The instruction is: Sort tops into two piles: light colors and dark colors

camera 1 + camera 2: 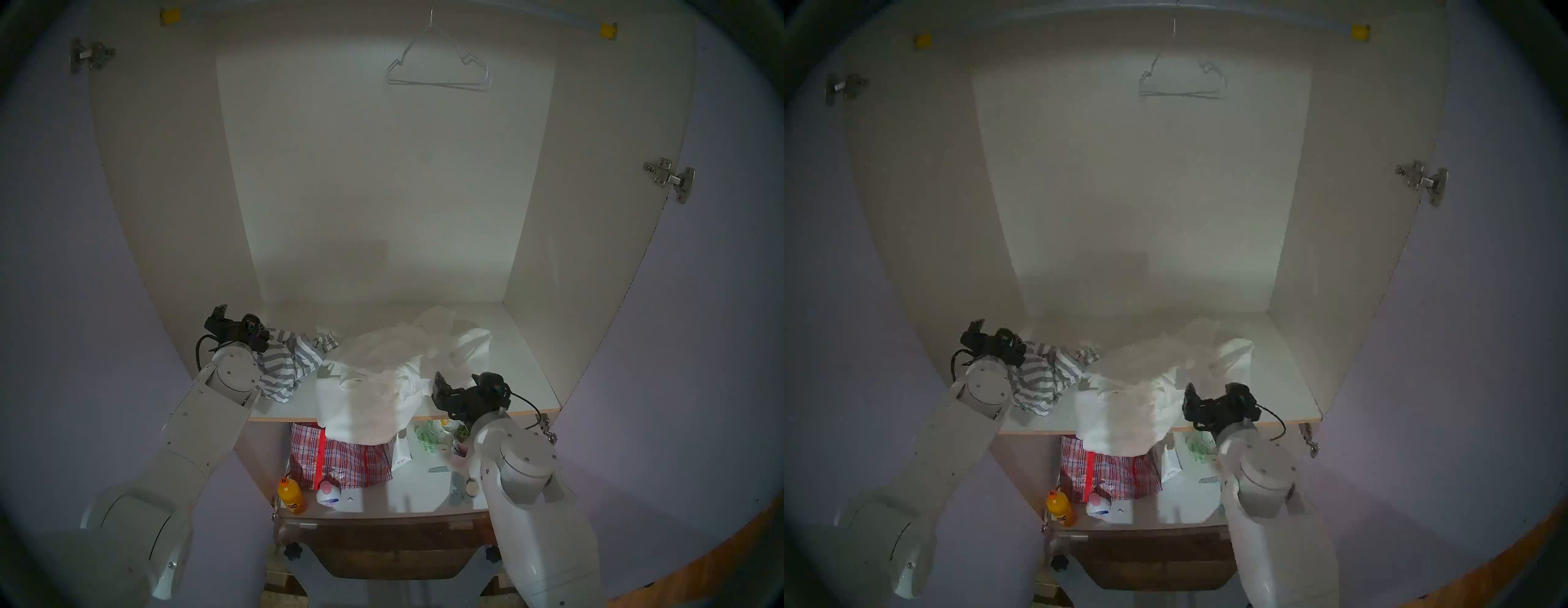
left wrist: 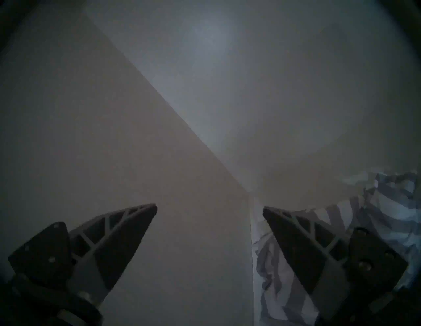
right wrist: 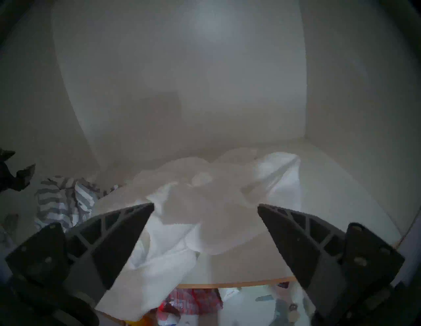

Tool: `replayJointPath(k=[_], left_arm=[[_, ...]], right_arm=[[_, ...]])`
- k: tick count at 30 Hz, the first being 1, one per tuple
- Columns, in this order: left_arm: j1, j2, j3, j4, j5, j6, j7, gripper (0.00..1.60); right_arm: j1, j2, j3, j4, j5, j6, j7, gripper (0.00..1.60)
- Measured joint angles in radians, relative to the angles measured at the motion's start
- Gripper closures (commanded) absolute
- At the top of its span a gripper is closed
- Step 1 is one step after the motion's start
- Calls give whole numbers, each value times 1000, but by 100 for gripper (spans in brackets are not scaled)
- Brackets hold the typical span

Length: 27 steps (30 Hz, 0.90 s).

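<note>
The grey-and-white striped top (image 1: 288, 365) lies crumpled at the left of the white wardrobe shelf (image 1: 509, 361); it also shows in the left wrist view (image 2: 387, 216) and the right wrist view (image 3: 59, 200). The larger heap of plain white tops (image 1: 382, 382) fills the shelf's middle and hangs over its front edge, touching the striped top's right side. My left gripper (image 1: 218, 316) is open and empty, just left of the striped top by the left wall (image 2: 209, 207). My right gripper (image 1: 441, 384) is open and empty at the white heap's front right (image 3: 205, 205).
Below the shelf stand a red checked plastic bag (image 1: 339, 463), a small white paper bag (image 1: 401, 452), an orange bottle (image 1: 290, 494), a white and pink bottle (image 1: 329, 494) and small clutter. Wire hangers (image 1: 439, 63) hang from the rail. Wardrobe walls close in both sides.
</note>
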Motion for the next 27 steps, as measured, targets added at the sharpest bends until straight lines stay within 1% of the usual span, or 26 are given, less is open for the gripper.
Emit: replayJointPath(k=[2, 4, 5, 6, 9, 15, 18, 22, 25, 27], left_arm=[[5, -2, -1, -9, -3, 5, 5, 0], [9, -5, -1, -14, -6, 10, 9, 0], [10, -6, -1, -16, -7, 12, 11, 0], [11, -6, -1, -18, -8, 13, 12, 0], [13, -7, -1, -20, -10, 15, 14, 0], [18, -8, -1, -29, -15, 23, 18, 0], [20, -8, -1, -33, -16, 26, 18, 0], [21, -7, -1, -36, -18, 29, 19, 0], [22, -6, -1, -36, -19, 29, 19, 0], [22, -6, -1, -36, -20, 29, 20, 0]], right_arm=[[30, -3, -6, 49, 13, 3, -18, 0], [66, -5, -10, 106, 53, 2, -36, 0], [88, -7, -11, 144, 66, -7, -39, 0], [101, -8, -13, 162, 69, -11, -39, 0], [134, -11, -15, 182, 76, -21, -37, 0], [237, -19, -30, 215, 85, -59, -14, 0], [293, -30, -43, 306, 84, -78, -34, 0], [360, -51, -50, 470, 87, -107, -45, 0], [403, -70, -44, 557, 98, -110, -51, 0], [433, -96, -17, 607, 118, -101, -59, 0]])
